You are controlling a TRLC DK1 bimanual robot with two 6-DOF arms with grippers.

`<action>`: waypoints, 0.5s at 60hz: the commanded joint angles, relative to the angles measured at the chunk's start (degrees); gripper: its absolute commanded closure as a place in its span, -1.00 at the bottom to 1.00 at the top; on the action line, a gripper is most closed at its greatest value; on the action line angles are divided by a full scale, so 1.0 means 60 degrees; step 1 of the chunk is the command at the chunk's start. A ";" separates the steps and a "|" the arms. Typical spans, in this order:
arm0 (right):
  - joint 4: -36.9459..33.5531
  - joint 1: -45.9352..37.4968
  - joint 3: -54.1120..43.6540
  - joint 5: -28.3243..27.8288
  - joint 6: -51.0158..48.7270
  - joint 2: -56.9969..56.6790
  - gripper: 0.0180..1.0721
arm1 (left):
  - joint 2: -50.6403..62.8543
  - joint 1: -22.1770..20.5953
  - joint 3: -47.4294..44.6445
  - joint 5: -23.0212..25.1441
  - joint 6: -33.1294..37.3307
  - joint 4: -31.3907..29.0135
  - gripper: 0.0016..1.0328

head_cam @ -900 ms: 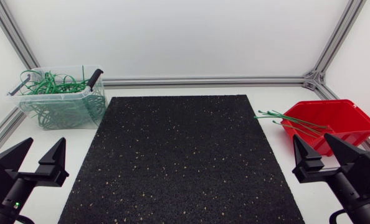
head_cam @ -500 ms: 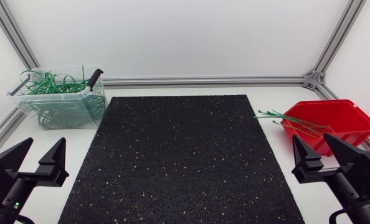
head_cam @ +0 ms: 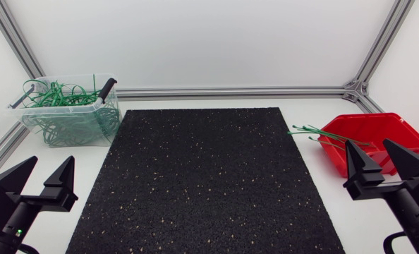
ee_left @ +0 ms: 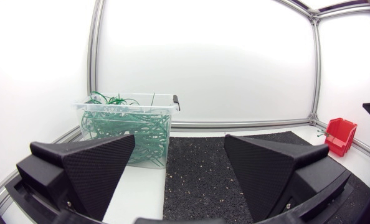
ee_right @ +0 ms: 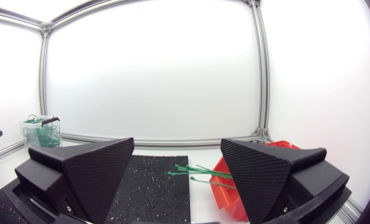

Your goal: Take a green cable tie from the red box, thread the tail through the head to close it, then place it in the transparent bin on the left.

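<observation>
The red box (head_cam: 379,137) stands at the table's right side, with several green cable ties (head_cam: 329,137) lying in it and sticking out over its left rim. My right gripper (head_cam: 386,164) is open and empty, hovering just in front of the box. In the right wrist view the red box (ee_right: 225,186) and its green ties (ee_right: 194,171) lie ahead between the open fingers. The transparent bin (head_cam: 68,113), full of looped green ties, sits at the back left. My left gripper (head_cam: 41,176) is open and empty near the front left edge; the transparent bin (ee_left: 130,127) is ahead of it.
A black speckled mat (head_cam: 206,176) covers the middle of the table. An aluminium frame rail (head_cam: 231,92) runs along the back edge, with slanted struts at both back corners.
My right gripper has shifted to the right and slightly back, closer to the red box. The left arm has stayed still.
</observation>
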 commanded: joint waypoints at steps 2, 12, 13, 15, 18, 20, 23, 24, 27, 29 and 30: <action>0.0020 -0.0033 0.0732 0.0067 -0.0109 0.0233 -0.93 | -0.0050 0.0070 -0.0377 -0.0013 0.0007 -0.0210 -0.94; -0.0111 -0.0033 0.1977 0.0096 -0.0066 0.1581 -0.93 | -0.0050 0.0099 -0.0377 -0.0013 0.0007 -0.0225 -0.94; -0.0141 -0.0048 0.2124 0.0111 -0.0066 0.1756 -0.93 | -0.0050 0.0099 -0.0377 -0.0013 0.0007 -0.0225 -0.94; -0.0185 -0.0077 0.2402 0.0140 -0.0066 0.2093 -0.93 | -0.0050 0.0114 -0.0377 -0.0013 0.0007 -0.0210 -0.94; -0.0243 -0.0150 0.2798 0.0184 -0.0051 0.2547 -0.93 | -0.0050 0.0114 -0.0377 -0.0013 0.0007 -0.0210 -0.94; -0.0346 -0.0209 0.3120 0.0213 -0.0051 0.2870 -0.93 | -0.0050 0.0114 -0.0377 -0.0013 0.0007 -0.0210 -0.94; -0.0448 -0.0238 0.3515 0.0228 -0.0051 0.3250 -0.93 | -0.0050 0.0114 -0.0377 -0.0013 0.0007 -0.0210 -0.94; -0.0492 -0.0253 0.3691 0.0243 -0.0036 0.3397 -0.93 | -0.0050 0.0114 -0.0377 -0.0013 0.0007 -0.0225 -0.94; -0.0712 -0.0341 0.4219 0.0272 -0.0036 0.3792 -0.93 | -0.0050 0.0114 -0.0377 -0.0013 0.0007 -0.0210 -0.94; -0.0932 -0.0399 0.4599 0.0272 -0.0036 0.4071 -0.93 | -0.0050 0.0114 -0.0377 -0.0013 0.0007 -0.0225 -0.94; -0.1020 -0.0428 0.4775 0.0272 -0.0036 0.4203 -0.93 | -0.0050 0.0114 -0.0377 -0.0013 0.0007 -0.0210 -0.94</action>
